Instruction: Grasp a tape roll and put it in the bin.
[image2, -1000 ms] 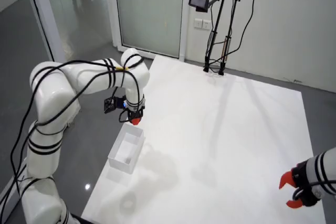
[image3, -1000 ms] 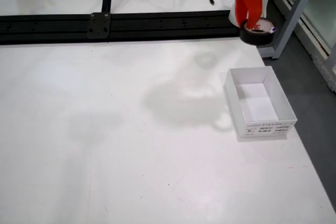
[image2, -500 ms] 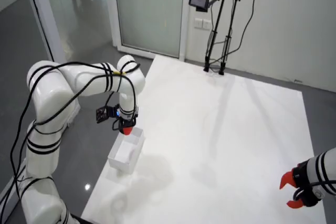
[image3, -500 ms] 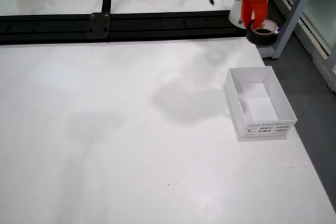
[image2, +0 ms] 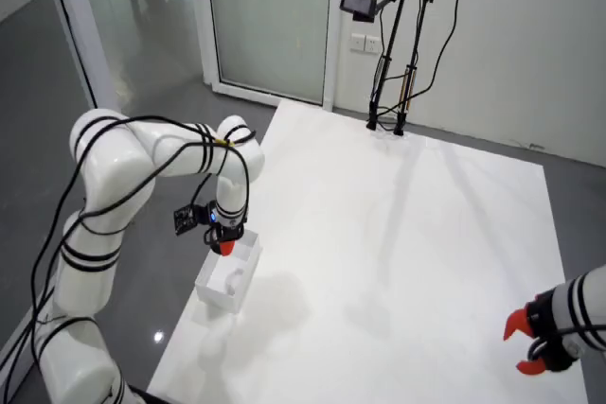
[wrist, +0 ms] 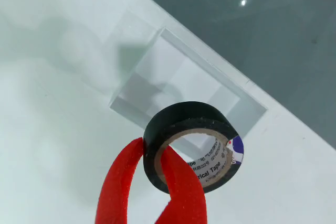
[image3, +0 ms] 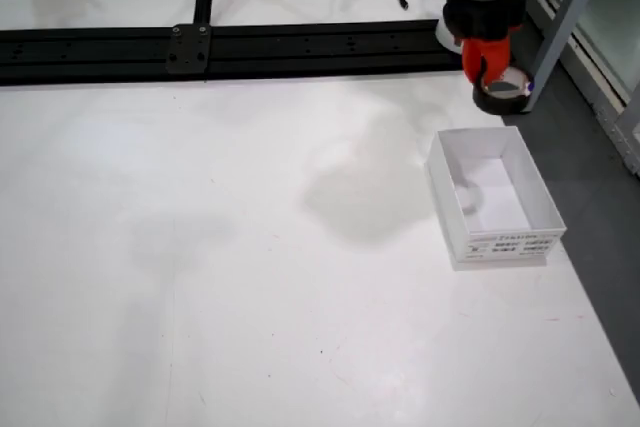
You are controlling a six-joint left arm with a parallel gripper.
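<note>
The white, open-topped rectangular bin (image3: 493, 205) sits near the table's (image3: 250, 247) right edge in the side view, nothing visible inside. The red gripper (wrist: 157, 182) pinches the black tape (wrist: 191, 145) through its cardboard core, one finger inside, one outside, hovering over the bin's far rim. A second arm (image2: 559, 328) rests well apart.

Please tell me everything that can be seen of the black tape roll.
The black tape roll has a brown cardboard core with a printed label inside. It looks like glossy electrical tape. It hangs in the air, held by the red gripper: one finger passes through the core, the other presses the outer wall. It is above the white bin, near one edge, touching nothing else.
</note>
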